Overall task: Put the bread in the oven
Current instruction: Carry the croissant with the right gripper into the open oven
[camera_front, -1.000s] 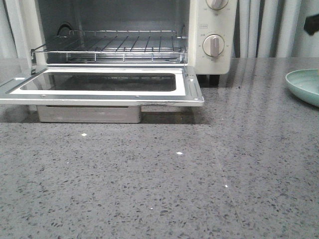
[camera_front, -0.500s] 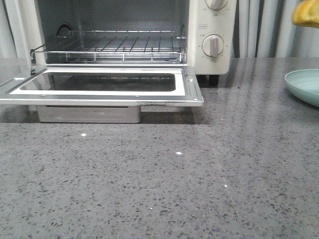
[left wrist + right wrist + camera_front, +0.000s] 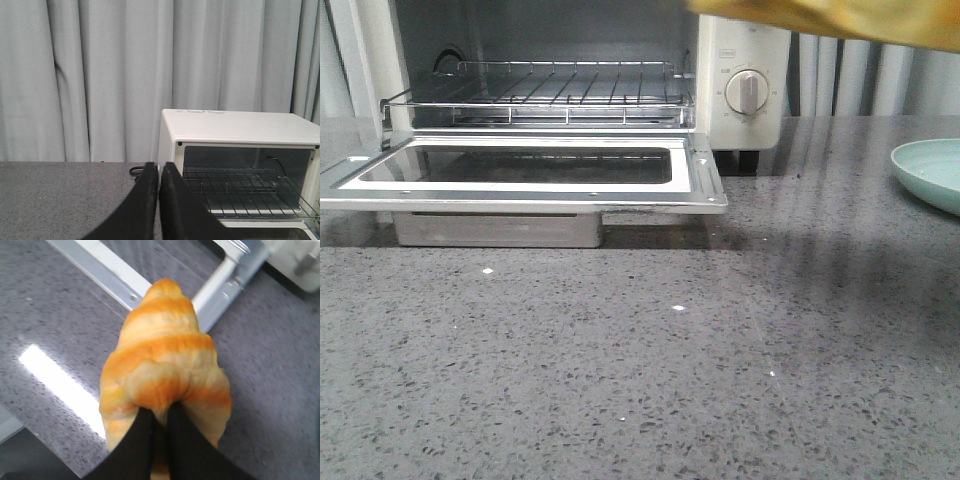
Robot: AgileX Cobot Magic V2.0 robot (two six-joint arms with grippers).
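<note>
In the front view only a blurred yellow strip of the bread [image 3: 840, 18] shows, cut off by the top edge, above the desk [image 3: 640, 370]. The right claw [image 3: 159, 422] pinches its wide end: golden, orange-ridged, tapering away. The left claw [image 3: 158, 172] is pressed together, empty. Beyond, the oven [image 3: 745, 75] stands open, door [image 3: 530, 170] flat, rack [image 3: 560, 85] bare.

The left arm's black two-fingered gripper [image 3: 158, 200] points level out over the grey counter, its jaws pressed together with nothing between them. The right arm's black two-fingered gripper [image 3: 160, 440] hangs high above the counter, angled down, its jaws clamped on the thick end of the golden-yellow, orange-ridged croissant-shaped bread [image 3: 167, 365], whose tapered tip juts forward past the fingertips.
</note>
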